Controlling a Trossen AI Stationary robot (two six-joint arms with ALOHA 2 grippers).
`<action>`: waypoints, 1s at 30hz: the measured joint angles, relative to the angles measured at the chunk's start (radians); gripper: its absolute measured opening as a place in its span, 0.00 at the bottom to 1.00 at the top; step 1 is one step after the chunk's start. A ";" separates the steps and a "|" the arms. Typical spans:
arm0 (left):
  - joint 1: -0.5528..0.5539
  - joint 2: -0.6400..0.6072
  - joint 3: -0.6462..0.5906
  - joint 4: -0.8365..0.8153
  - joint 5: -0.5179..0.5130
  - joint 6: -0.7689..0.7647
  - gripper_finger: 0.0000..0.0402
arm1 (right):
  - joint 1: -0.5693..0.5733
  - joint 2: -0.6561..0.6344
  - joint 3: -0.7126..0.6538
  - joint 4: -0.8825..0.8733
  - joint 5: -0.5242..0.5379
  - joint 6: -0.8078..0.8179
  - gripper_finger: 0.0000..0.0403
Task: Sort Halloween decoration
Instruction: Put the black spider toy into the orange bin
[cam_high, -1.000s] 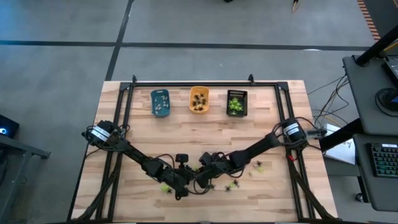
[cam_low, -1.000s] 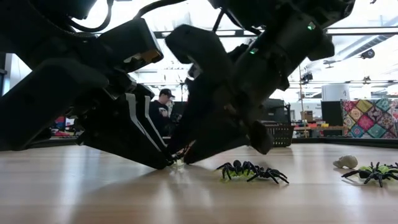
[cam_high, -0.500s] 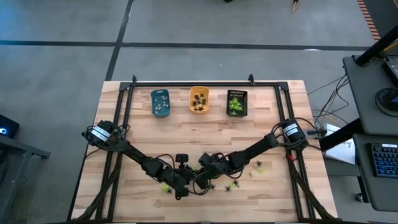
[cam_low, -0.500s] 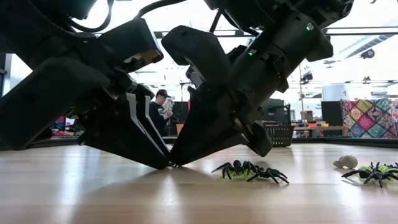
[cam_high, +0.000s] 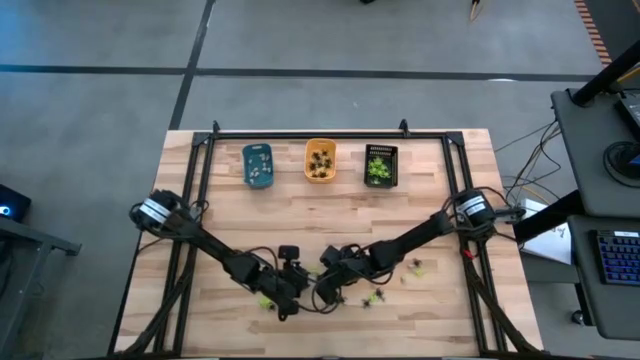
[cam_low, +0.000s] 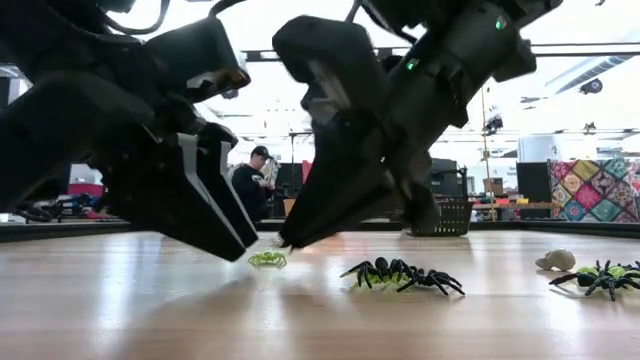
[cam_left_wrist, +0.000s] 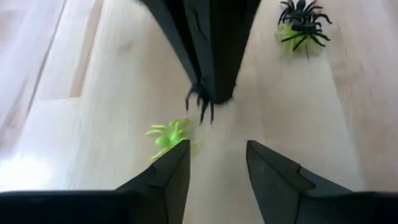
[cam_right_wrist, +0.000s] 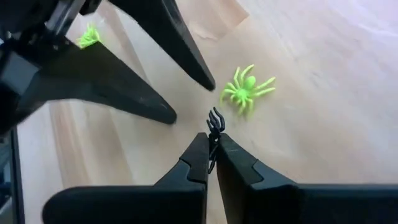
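Low in the centre of the high view, the left gripper (cam_high: 283, 310) and right gripper (cam_high: 318, 299) are close but apart, their tips just above the wooden table (cam_high: 420, 200). Along the upper part of the table sit a blue tray (cam_high: 257, 165), an orange tray (cam_high: 320, 161) and a black tray (cam_high: 381, 165), the blue one with small pale pieces inside, the others with small spiders.

Across the low view, a yellow-green spider (cam_low: 267, 259) lies on the wood at centre, just under both sets of raised tips. A black spider (cam_low: 402, 274) lies right of it, and a black-and-green spider (cam_low: 603, 277) sits at the right edge.

From the left wrist view, the left gripper's fingers (cam_left_wrist: 163, 177) stand apart at the bottom, holding nothing; the yellow-green spider lies just beside one fingertip.

From the right wrist view, the right gripper's tips are pinched together on a tiny black spider (cam_right_wrist: 215, 119) at centre frame.
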 joint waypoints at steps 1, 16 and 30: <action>-0.002 -0.007 0.000 -0.007 -0.002 -0.003 0.36 | 0.000 -0.011 0.000 -0.016 0.000 -0.002 0.02; -0.031 -0.202 -0.001 -0.233 -0.090 0.013 0.36 | -0.049 -0.216 0.000 -0.288 0.039 -0.159 0.02; -0.089 -0.493 -0.067 -0.368 -0.258 0.013 0.36 | -0.333 -0.299 0.023 -0.313 0.134 -0.433 0.02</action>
